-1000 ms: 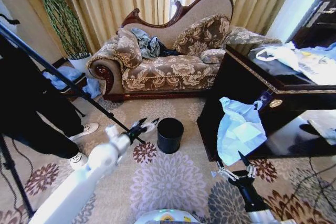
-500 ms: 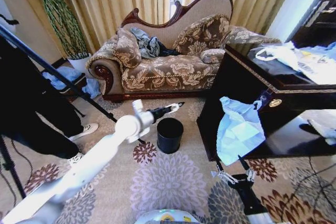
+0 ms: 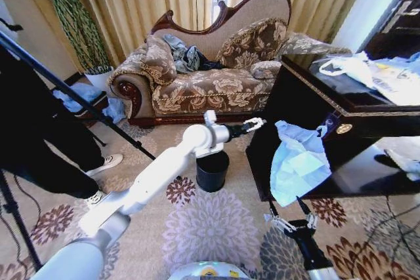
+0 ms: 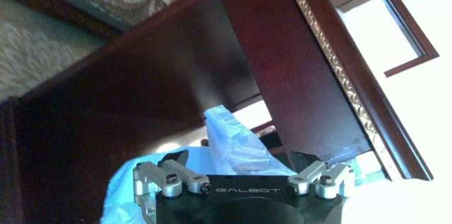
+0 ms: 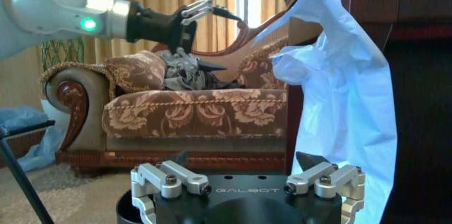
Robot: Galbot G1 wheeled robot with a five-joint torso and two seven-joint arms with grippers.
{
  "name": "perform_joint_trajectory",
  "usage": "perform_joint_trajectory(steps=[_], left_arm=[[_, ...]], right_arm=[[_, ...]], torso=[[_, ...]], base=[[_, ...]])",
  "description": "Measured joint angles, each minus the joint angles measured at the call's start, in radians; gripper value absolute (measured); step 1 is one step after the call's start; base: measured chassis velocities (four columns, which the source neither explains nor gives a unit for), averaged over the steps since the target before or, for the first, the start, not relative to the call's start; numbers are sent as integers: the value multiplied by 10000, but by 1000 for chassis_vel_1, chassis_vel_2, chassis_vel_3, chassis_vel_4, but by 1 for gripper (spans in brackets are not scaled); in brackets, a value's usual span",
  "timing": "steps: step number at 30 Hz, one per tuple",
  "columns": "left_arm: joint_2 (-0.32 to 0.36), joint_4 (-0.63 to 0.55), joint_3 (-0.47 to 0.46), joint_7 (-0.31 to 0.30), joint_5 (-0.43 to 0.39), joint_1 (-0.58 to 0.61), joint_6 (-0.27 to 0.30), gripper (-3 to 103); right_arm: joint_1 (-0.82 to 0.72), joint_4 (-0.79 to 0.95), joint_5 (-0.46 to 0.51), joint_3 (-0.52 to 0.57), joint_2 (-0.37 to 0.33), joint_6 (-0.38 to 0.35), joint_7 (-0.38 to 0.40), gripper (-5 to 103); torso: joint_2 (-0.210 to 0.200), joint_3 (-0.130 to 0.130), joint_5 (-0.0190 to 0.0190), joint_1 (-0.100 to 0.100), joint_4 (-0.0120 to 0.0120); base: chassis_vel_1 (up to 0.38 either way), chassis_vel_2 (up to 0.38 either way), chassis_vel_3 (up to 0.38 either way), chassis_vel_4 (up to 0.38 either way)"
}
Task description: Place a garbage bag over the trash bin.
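The garbage bag [image 3: 298, 162] is pale blue-white crinkly plastic, hanging down the front corner of a dark wooden desk [image 3: 308, 106]. My left gripper [image 3: 256, 123] is open, stretched out above the trash bin and just short of the bag's upper edge. The left wrist view shows the bag [image 4: 240, 147] close ahead between the open fingers of that gripper [image 4: 238, 159]. The trash bin [image 3: 212, 170], small, black and glossy, stands upright on the carpet under my left forearm. My right gripper [image 3: 289, 218] is open, in front of the bag's lower part, and nothing lies between its fingers [image 5: 244, 159].
A carved floral sofa [image 3: 210, 83] with clothes on it stands behind the bin. White bags and papers [image 3: 374, 73] lie on the desk top. A tripod leg [image 3: 79, 106] and a person's legs [image 3: 59, 162] are at the left. Patterned carpet lies around the bin.
My left arm has swung rightward, from beside the bin to over it and up toward the hanging bag. The right gripper has barely moved. Bag and bin stay put.
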Motion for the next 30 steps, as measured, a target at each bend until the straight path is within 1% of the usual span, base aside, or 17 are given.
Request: perform_joint_trajectory(steps=[3,4,7,9,12,14,17,22,26,27,30], left_arm=[[-447,685,293,157,-111,-397,23,99],[-447,685,293,157,-111,-397,23,99],[-795,1167,561,258,-186,-604,27,99],[-902,1249,653,268,-193,-631,25,98],[-1307,1514,958,284,-187,-669,12,98],[-1429,1590,1003,285,-182,-669,9,98],[-1831,1758,1085,242,-48,-500,-11,97],[-2076,1977,1091,201,201,-291,-58,99],[-2168,2063,1085,149,239,-261,-65,99],[-2203,2118,1083,148,276,-252,-68,101],[-2243,2259,1111,178,360,-250,-68,99]], right_arm=[[-10,-71,12,21,17,40,-1,100],[-10,-71,12,21,17,40,-1,100],[24,-206,4,-15,-4,69,-3,100],[50,-239,2,-34,-18,69,-4,100],[132,-322,2,-66,-47,68,-5,100],[141,-338,2,-66,-47,67,-5,100],[161,-370,81,-71,-98,32,12,100],[286,-371,281,-40,-402,-122,109,100],[349,-374,302,-70,-482,-184,143,100],[366,-374,304,-103,-502,-207,147,100],[375,-374,308,-137,-499,-226,148,100]], torso=[[0,0,-1,0,-1],[0,0,-1,0,-1],[0,0,0,0,0],[0,0,1,1,0],[0,0,0,0,0],[0,0,0,0,0],[0,-1,1,0,-3],[0,0,1,0,1],[0,0,1,0,0],[1,-1,2,0,0],[2,-1,0,0,0]], base=[[0,0,0,0],[0,0,0,0],[0,0,0,0],[0,0,0,0],[0,0,0,0],[0,0,0,0],[0,0,0,0],[0,0,0,0],[0,0,0,0],[0,0,0,0],[0,0,0,0]])
